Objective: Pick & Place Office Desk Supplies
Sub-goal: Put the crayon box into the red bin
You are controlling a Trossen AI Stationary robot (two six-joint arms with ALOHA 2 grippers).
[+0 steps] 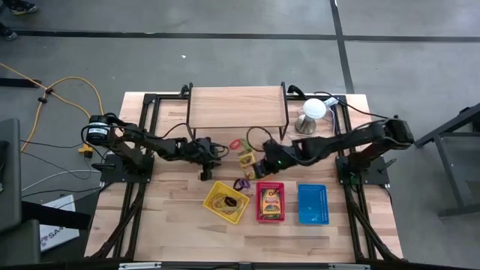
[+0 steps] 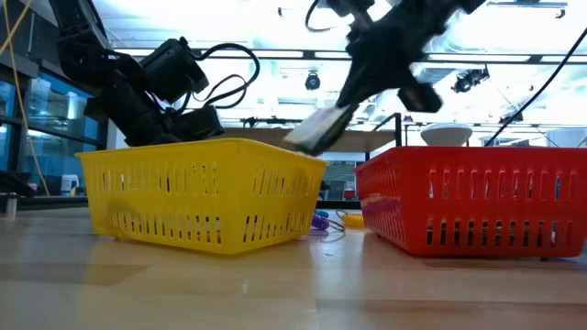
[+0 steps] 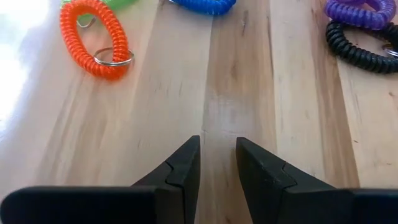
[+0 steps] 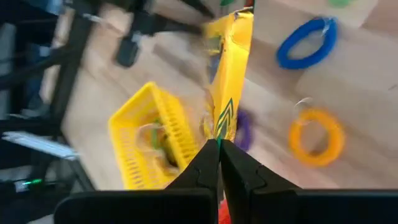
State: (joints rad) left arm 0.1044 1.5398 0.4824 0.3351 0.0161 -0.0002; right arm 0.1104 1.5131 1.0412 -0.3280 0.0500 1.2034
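Your right gripper (image 4: 219,146) is clamped on a yellow-and-green crayon box (image 4: 229,74), pinching its lower edge so the box stands up from the fingertips. In the high view that gripper (image 1: 264,168) sits just behind the red basket (image 1: 271,202), between it and the wooden shelf (image 1: 237,108). From the low view, the box (image 2: 316,128) hangs in the air, above the gap between the yellow basket (image 2: 197,203) and the red basket (image 2: 477,209).

Your left gripper (image 3: 217,155) has its fingers slightly apart with nothing between them, over bare table (image 3: 242,93). In the high view it (image 1: 204,174) is behind the yellow basket (image 1: 226,202) and to the left of the red basket.

The red basket already holds 1 crayon box (image 1: 271,199) lying flat. The yellow basket, just left of the red one, has thin loops in it, though you cannot make out how many. The blue basket (image 1: 312,204) lies just right of the red one.

Coil rings lie loose on the table behind the red basket: an orange coil ring (image 3: 94,38), a blue coil ring (image 3: 205,5), a purple coil ring (image 3: 360,12) and a black coil ring (image 3: 364,53). The purple one (image 1: 241,184) lies between the yellow and red baskets.
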